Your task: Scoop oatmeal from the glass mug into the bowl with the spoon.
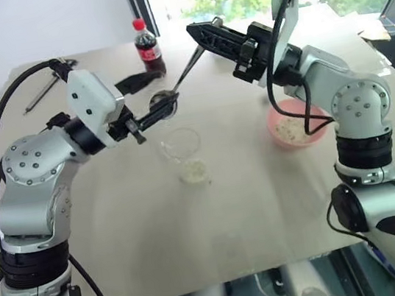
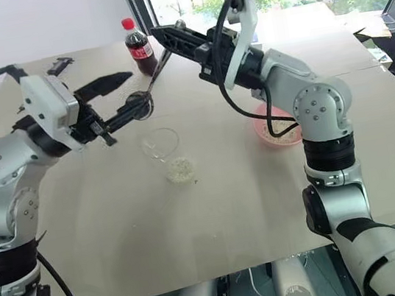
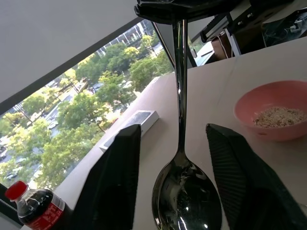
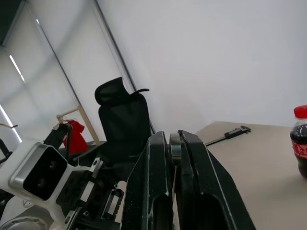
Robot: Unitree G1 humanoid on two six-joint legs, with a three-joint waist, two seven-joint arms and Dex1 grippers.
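With the right gripper (image 1: 199,36) clamped on the handle of the slim shiny silver spoon (image 3: 181,143) and the left gripper (image 3: 175,165) spread around its bowl, above the clear glass mug (image 1: 182,148), a skewed handover could drop it.

Pink bowl (image 1: 296,123), silver spoon (image 3: 184,191), beige oatmeal (image 1: 195,169).

The spoon (image 3: 184,191) bowl's tip and the cola bottle (image 3: 36,213) are cut off by the wrist view's edge.
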